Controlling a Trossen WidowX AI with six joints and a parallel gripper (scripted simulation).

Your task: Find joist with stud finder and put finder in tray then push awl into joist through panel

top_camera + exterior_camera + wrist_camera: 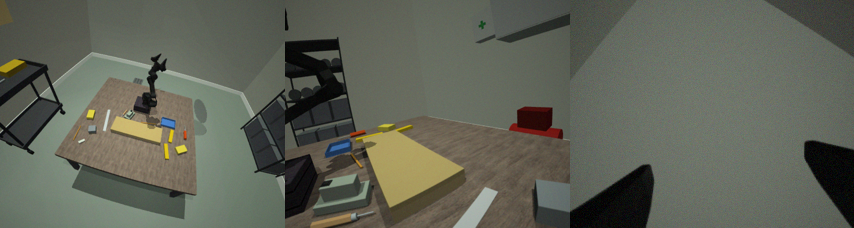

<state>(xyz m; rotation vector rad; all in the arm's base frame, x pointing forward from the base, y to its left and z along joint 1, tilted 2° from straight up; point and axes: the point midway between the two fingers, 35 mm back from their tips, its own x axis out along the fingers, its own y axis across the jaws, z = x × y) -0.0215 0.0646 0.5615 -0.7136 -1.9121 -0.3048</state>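
As the arm stands raised over its workbench, a pale strip lies at left, well apart from the tools and probably no part of the job. Next comes what appears to be the awl, wooden-handled and flat beside the stud finder. The pale green finder sits on the tabletop just beside the panel, its raised block upward, likely so that the claw can take it from above and sweep it along the board. The panel lies flat, hiding any joist (the very point of the exercise). Above and behind, the gripper points its fingers away from the work, spread wide with nothing between them, a pose that suggests the search is not yet begun. Farther right, the blue tray waits near the panel's end, handy for parking the finder. At far right rests a red-handled tool, a possible decoy for the awl.
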